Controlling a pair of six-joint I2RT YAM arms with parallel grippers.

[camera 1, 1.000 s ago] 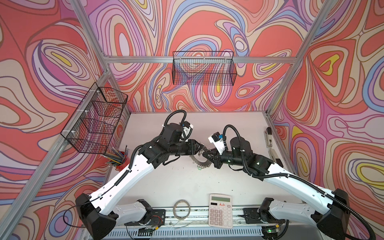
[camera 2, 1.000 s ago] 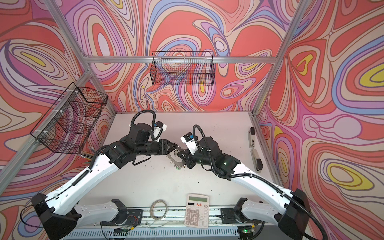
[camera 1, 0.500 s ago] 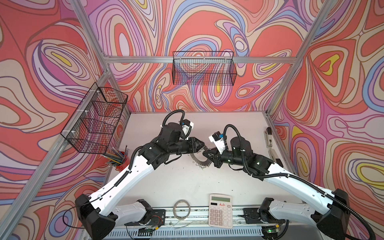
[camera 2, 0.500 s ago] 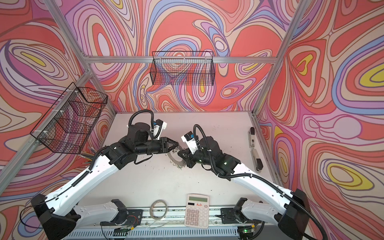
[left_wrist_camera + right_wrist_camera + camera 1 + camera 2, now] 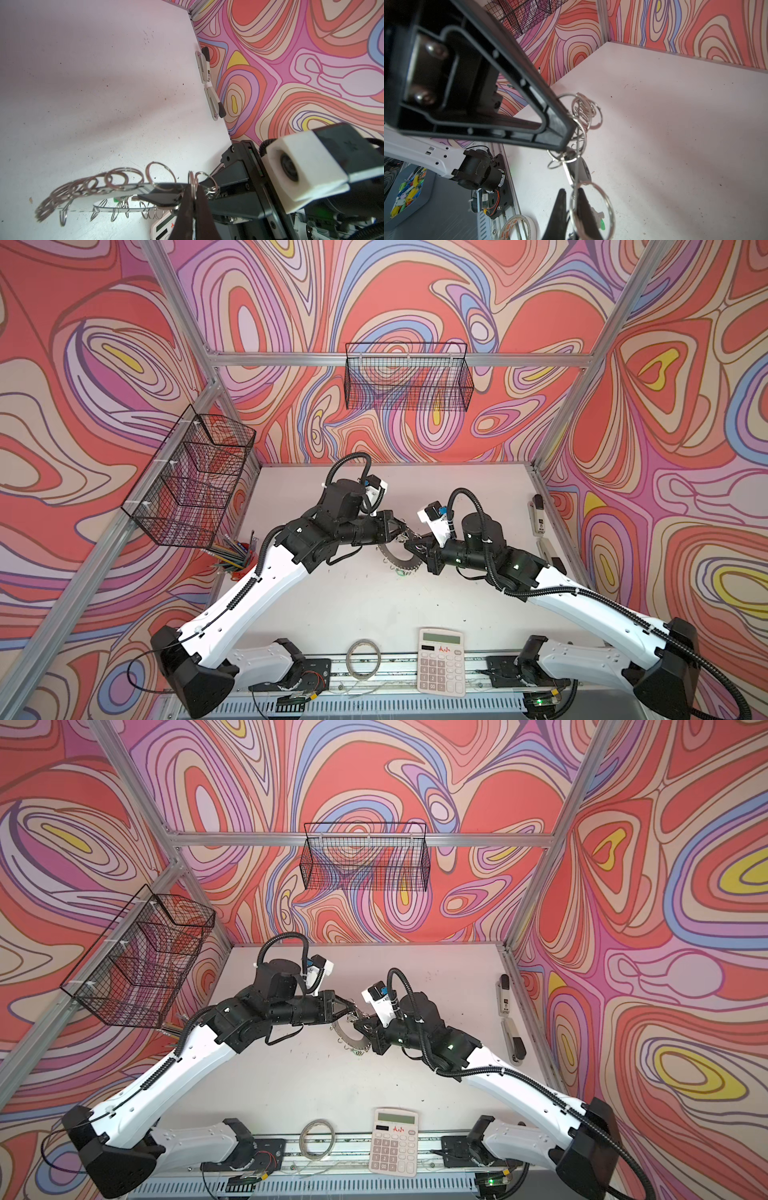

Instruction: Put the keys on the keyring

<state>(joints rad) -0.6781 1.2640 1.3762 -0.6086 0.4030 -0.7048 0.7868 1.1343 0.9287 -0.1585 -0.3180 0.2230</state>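
Keyring [image 5: 395, 560], a flat silver metal disc with a large round hole and small wire loops [image 5: 122, 176] all along its rim, sits near the middle of the white surface [image 5: 374, 614] in both top views, caught between the tips of the two arms. The left pincer [image 5: 193, 192] is pressed together on one loop at the disc's edge, and the thin wire stands between its dark fingertips [image 5: 204, 209]. The right pincer [image 5: 572, 207] is clamped on the keyring rim from the opposite side, with a larger loop ringing its fingers. The two pincers are just beside each other.

From the wrist views the disc is seen edge-on; whether its lower loops touch the surface I cannot tell. A small silver key with a black oval tag [image 5: 580, 169] lies against the disc, just beside the left fingertips. Whether it is threaded on a loop is unclear. A scrap of a green oval tag [image 5: 602, 224] shows behind the right fingers.

At the near edge lie a translucent tape roll [image 5: 364, 657] and a white calculator [image 5: 440, 662], well apart from the keyring.
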